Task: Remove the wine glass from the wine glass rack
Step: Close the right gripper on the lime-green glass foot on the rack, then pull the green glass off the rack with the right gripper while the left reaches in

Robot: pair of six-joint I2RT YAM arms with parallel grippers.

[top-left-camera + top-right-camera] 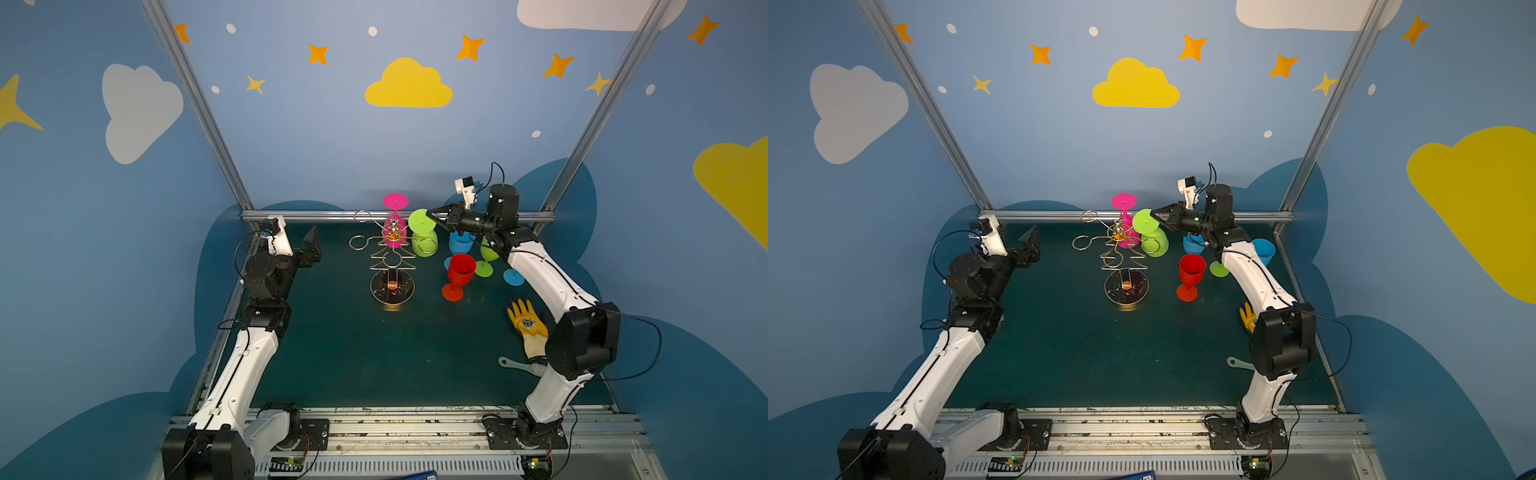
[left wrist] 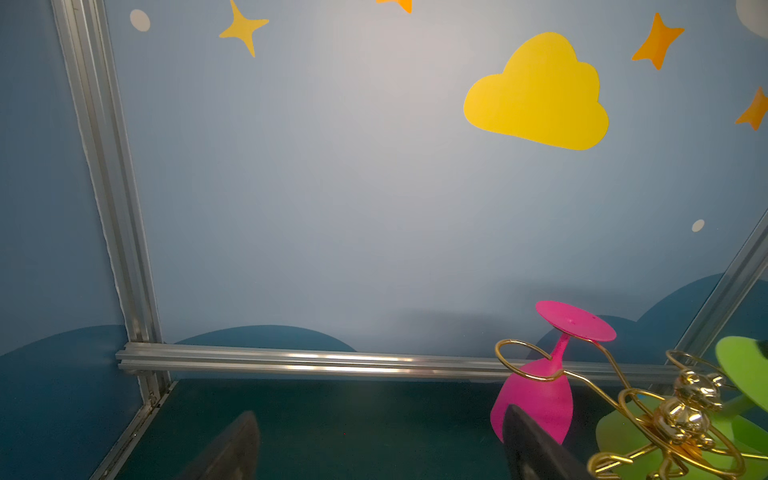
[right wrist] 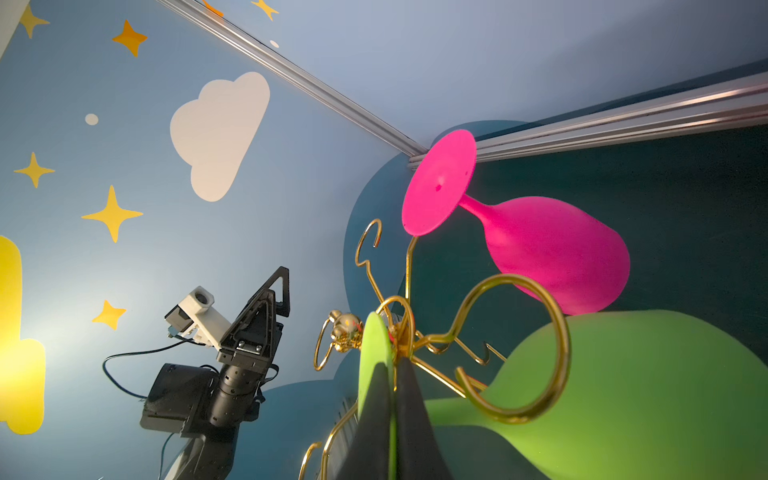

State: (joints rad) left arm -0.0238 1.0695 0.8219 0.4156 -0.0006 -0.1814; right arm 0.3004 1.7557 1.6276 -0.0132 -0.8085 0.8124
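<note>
Pinching the foot of the green wine glass [image 1: 425,246], the right gripper [image 1: 430,214] is clamped shut. That glass and one pink glass [image 1: 395,227] hang inverted on the gold rack [image 1: 381,286]. The left gripper [image 1: 311,248] gapes wide, empty. Four more stand on the counter [image 1: 353,353]: a red glass [image 1: 459,271] in clear view, three partly behind the right arm [image 1: 540,270].

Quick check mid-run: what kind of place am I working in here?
Likely a robot test booth, not a real bar: bare aluminium frame posts at the corners, walls with cartoon cloud stickers, and the left arm and right arm bolted to a metal rail fronting a green mat.
</note>
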